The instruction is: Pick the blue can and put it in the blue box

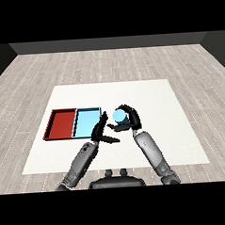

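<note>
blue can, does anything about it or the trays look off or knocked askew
Nothing stands out. The blue can is held in the right hand, right of the light blue tray, which lies flush beside the red tray.

A white table (172, 129) carries a red tray (61, 123) and a light blue tray (85, 120), touching side by side.

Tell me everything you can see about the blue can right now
The blue can looks light blue and small, with a rounded top facing the camera; most of its body is hidden. The right robot hand curls round it, black fingers arching over its top and right side and the thumb below. It sits just right of the light blue tray, outside its rim, not in it. Whether it rests on the white table or is lifted cannot be told. The left robot hand is close but apart from it.
</note>
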Robot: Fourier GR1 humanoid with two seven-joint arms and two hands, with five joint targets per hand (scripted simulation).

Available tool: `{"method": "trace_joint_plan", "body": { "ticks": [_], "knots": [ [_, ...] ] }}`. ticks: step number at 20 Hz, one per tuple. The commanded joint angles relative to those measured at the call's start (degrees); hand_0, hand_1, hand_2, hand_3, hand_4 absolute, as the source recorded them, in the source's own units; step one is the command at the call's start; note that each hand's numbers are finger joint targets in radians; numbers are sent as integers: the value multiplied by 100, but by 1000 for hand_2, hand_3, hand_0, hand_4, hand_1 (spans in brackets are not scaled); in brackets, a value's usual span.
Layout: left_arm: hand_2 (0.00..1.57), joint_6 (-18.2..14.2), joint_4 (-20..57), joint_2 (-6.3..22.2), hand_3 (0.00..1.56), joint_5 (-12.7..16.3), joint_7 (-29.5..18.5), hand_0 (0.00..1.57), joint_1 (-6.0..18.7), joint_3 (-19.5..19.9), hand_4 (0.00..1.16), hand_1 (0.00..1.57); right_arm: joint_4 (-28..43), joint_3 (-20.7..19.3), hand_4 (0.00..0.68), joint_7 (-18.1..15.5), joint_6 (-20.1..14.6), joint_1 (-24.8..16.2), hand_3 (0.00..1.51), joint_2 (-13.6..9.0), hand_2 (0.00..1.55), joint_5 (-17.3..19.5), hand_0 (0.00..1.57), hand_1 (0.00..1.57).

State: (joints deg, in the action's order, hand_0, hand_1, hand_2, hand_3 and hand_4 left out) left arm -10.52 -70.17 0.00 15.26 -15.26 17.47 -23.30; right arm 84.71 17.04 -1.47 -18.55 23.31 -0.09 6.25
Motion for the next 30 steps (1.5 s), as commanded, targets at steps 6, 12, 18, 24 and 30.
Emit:
{"method": "trace_joint_plan", "body": {
  "ticks": [6,12,18,24,30],
  "knots": [
    [0,-578,127,0,0,349,-144,0,159,-554,0,0,-602,365,609,-142,-302,481,1401,8,1466,-112,1490,1490],
    [0,263,265,0,0,51,-174,0,18,201,0,0,-490,503,605,-178,-389,569,1399,9,1456,-518,1460,1460],
    [0,-851,130,0,0,577,-363,0,240,-999,0,0,-514,643,602,-247,-633,680,1383,9,1453,-931,1449,1449],
    [0,-203,881,0,0,895,-896,0,645,-594,0,0,151,1170,602,-238,-936,-161,1390,9,1449,-913,1447,1447],
    [0,-1212,772,0,0,831,-99,0,1048,-1002,505,0,-571,903,595,-764,-904,479,1396,9,1469,-1748,1475,1475]
  ]
}}
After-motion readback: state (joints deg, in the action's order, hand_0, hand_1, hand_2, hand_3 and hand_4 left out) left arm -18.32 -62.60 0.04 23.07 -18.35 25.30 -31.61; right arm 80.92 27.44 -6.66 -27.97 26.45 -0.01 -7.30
